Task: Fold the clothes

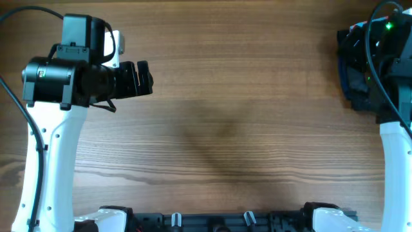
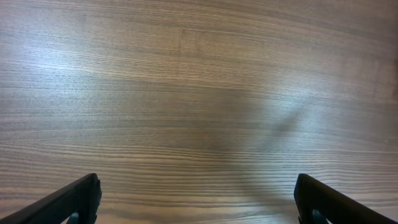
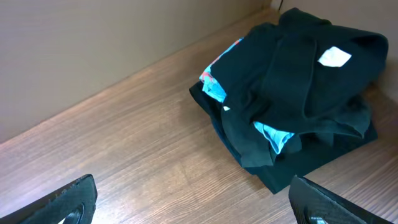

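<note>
1. The left arm rises from the near-left corner of the table. Its white link runs away from the base, and its black wrist end turns sideways toward the middle.
2. The left gripper points steeply down at bare wood over the far-left part of the table. In its wrist view the fingers sit at the bottom corners of the picture, spread wide, with only wood grain between them.
3. The right arm runs up the right edge from the near-right base. Its black wrist end, showing a green light, hangs above the far-right corner.
4. The right gripper is tilted down toward the pile of clothes. Its jaws are parted wide around nothing and are clear of the cloth.
5. The black T-shirt lies crumpled and unfolded on top of that pile at the far-right corner of the table. A small white label faces up on it.
6. A light-blue garment peeks out from under the T-shirt at its left and front. Beneath both, a dark navy stack lies flat on the wood.
7. From overhead the pile is mostly hidden by the right arm's wrist and cables, so I cannot tell the garments apart there.
</note>
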You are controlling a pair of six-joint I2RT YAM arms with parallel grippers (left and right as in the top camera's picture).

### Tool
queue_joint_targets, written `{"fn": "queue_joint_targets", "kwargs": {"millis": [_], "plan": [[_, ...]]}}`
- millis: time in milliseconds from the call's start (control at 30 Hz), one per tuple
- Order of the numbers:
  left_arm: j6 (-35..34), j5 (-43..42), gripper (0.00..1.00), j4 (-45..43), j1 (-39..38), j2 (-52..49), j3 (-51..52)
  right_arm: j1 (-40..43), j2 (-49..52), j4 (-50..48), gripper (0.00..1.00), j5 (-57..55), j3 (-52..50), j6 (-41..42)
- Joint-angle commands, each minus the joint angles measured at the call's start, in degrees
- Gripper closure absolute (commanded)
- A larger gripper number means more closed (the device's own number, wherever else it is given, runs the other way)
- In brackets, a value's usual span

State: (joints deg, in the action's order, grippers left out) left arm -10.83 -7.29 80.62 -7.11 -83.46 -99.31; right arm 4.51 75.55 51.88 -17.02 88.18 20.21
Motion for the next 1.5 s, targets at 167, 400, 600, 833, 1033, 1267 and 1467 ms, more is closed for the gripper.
{"fn": "queue_joint_targets", "kwargs": {"millis": [167,400,600,833,1033,1267,1467], "plan": [[0.04,0.55,0.00,0.02,-0.11,-0.35,0.04,-0.17,0.74,0.04,0.00,-1.60,0.31,0.81],[0.07,0.52,0.00,-7.69,-0.59,2.36,0.09,-0.17,0.74,0.04,0.00,-1.60,0.31,0.81],[0.13,0.55,0.00,-22.12,-0.04,11.50,0.11,-0.17,0.74,0.04,0.00,-1.60,0.31,0.81],[0.11,0.50,0.00,-33.27,4.61,22.62,4.76,-0.17,0.74,0.04,0.00,-1.60,0.31,0.81],[0.07,-2.29,0.00,-52.63,9.05,36.81,27.96,-0.17,0.74,0.04,0.00,-1.60,0.31,0.81],[0.04,-6.86,0.00,-72.98,10.12,48.81,53.40,-0.17,0.74,0.04,0.00,-1.60,0.31,0.79],[-0.15,-7.91,0.00,-83.19,10.12,58.55,70.84,-0.17,0.76,0.04,0.00,-1.60,0.31,0.83]]}}
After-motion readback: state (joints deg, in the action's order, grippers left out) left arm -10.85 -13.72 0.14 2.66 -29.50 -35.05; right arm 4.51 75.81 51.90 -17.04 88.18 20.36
